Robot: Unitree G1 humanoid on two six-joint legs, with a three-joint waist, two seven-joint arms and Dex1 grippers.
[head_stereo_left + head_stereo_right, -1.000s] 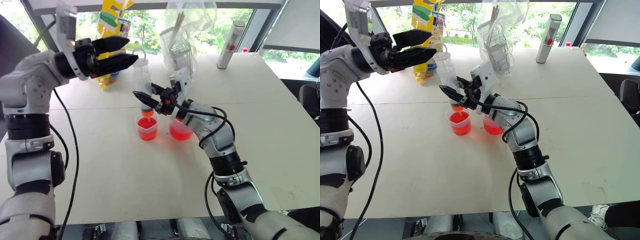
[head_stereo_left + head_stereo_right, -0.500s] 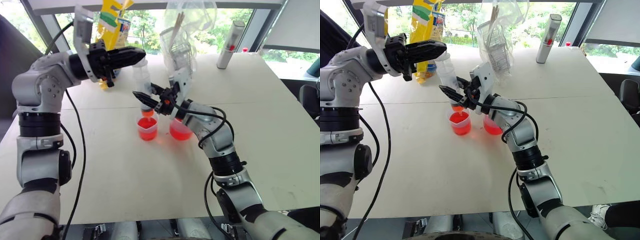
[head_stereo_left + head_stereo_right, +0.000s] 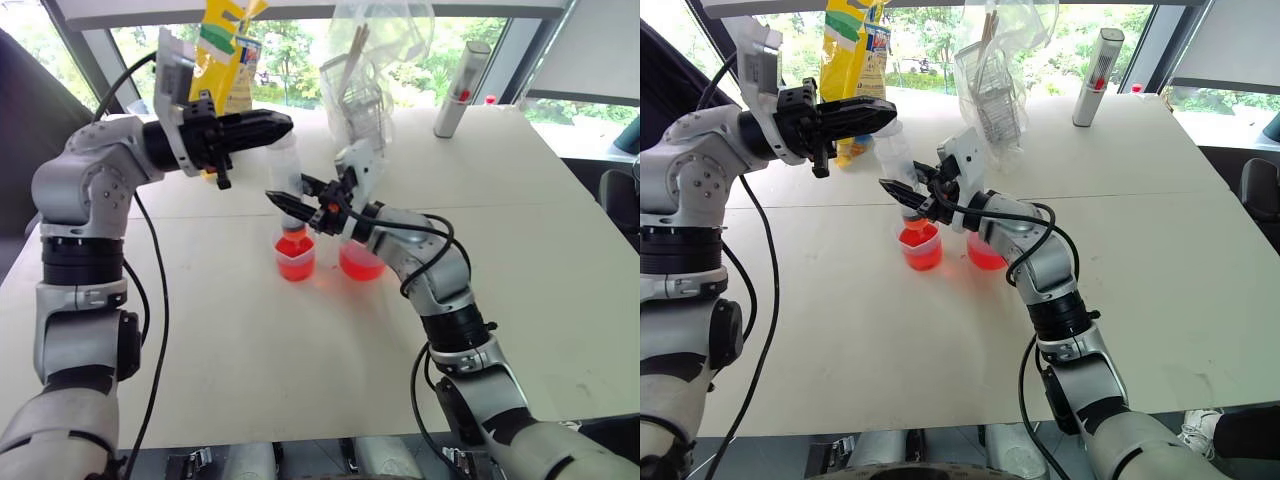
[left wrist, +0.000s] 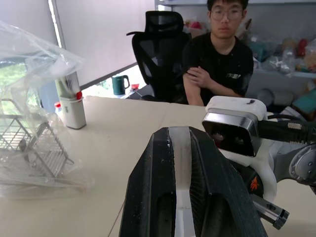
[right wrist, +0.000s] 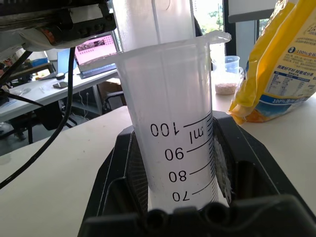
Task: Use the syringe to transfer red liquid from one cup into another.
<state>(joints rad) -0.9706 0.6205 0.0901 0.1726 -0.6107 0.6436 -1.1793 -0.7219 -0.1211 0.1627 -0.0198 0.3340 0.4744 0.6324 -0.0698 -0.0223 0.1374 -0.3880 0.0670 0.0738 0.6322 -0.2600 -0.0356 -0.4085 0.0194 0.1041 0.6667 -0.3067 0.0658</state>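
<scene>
Basically, the syringe (image 3: 289,190) stands upright in the right gripper (image 3: 308,205), whose fingers are clamped around the upper barrel, so its red-orange tip dips into the smaller cup (image 3: 295,256) right below the gripper. The right wrist view shows the barrel's printed marks between the pads, so the grip is on the body, leaving the plunger free on top. The left gripper (image 3: 262,127) is closed, its fingers pressed together over the plunger top (image 3: 886,127) just above the right gripper; a white strip shows between its fingers in the left wrist view, probably the plunger, so it likely pinches it to work it up or down. Red liquid (image 3: 295,266) sits in the smaller cup, and more fills the wider cup (image 3: 360,262), which stands on the tabletop (image 3: 250,350) just under the right wrist. Both cups are a small gap apart, which keeps the transfer short. Beyond the left gripper are a yellow bag (image 3: 222,45), a clear plastic bag with a wire rack (image 3: 370,70), and a white cylinder (image 3: 460,90) farther off.
</scene>
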